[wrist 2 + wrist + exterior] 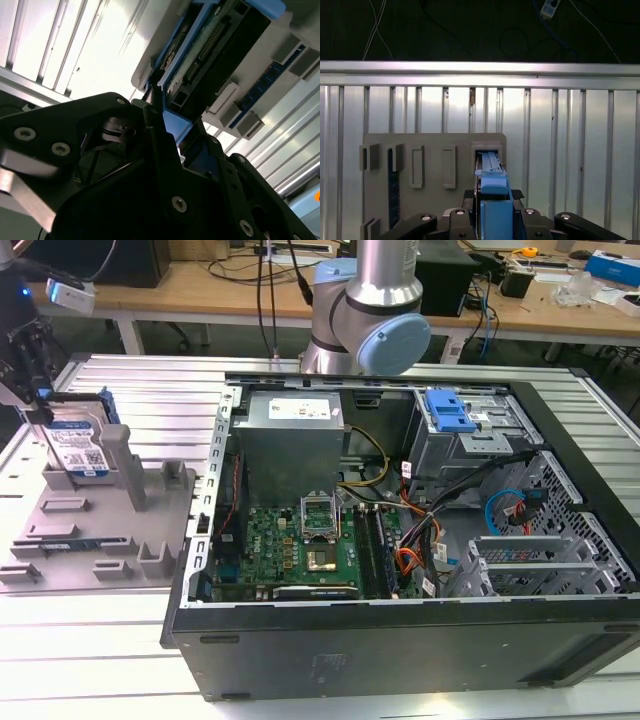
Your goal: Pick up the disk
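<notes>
The disk (78, 445) between the black matt fingers (40, 398) looks like silvery metal with a glossy paper label and blue plastic side rails. Just below the fingers, the holder (100, 530) is dull grey plastic with a smooth, matt face. It rests on a ribbed metal bench (90, 650) with a bright brushed sheen, and well away from the fingers the computer case (400, 660) has a matt black painted shell.
</notes>
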Robot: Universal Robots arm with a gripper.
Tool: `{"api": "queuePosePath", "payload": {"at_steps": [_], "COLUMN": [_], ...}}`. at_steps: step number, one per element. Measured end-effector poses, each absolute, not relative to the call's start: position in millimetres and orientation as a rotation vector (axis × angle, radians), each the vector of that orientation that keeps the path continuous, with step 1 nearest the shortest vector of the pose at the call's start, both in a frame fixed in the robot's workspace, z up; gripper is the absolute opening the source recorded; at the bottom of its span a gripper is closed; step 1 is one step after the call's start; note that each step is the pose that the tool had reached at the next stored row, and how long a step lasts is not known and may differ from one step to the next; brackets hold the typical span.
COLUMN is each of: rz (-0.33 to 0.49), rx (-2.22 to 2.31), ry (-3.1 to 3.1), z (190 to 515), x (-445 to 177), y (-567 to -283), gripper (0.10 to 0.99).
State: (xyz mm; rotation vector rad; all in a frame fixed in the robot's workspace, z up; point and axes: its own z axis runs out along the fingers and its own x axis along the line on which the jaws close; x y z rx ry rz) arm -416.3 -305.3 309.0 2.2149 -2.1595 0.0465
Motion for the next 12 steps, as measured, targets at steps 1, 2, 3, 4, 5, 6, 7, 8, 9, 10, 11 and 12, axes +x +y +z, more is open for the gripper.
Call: {"api": "queuePosePath", "payload": {"at_steps": [1, 2, 3, 4, 5, 6, 7, 8, 9, 10, 11, 12], "rz": [0.046, 0.046, 0.046, 0.046, 0.045, 0.045, 0.044, 0.043, 0.042, 0.041, 0.04, 0.039], "rx": [2.215, 2.215, 2.215, 2.215, 2.216, 2.216, 2.216, 2.217, 2.218, 2.218, 2.219, 2.22], "ry": [-2.16, -2.16, -2.16, -2.16, -2.16, -2.16, -2.161, -2.162, -2.162, -2.163, -2.163, -2.164], "z": [313, 315, 317, 321, 324, 326, 331, 335, 338, 342, 345, 351], "x": [-416, -416, -416, -416, -416, -416, -416, -416, -416, -416, -416, -416], "y": [-305, -305, -305, -305, -305, -305, -305, -305, -305, -305, -305, -305], "gripper": [0.369, 0.369, 0.369, 0.369, 0.369, 0.369, 0.369, 0.369, 0.369, 0.369, 0.369, 0.369]}}
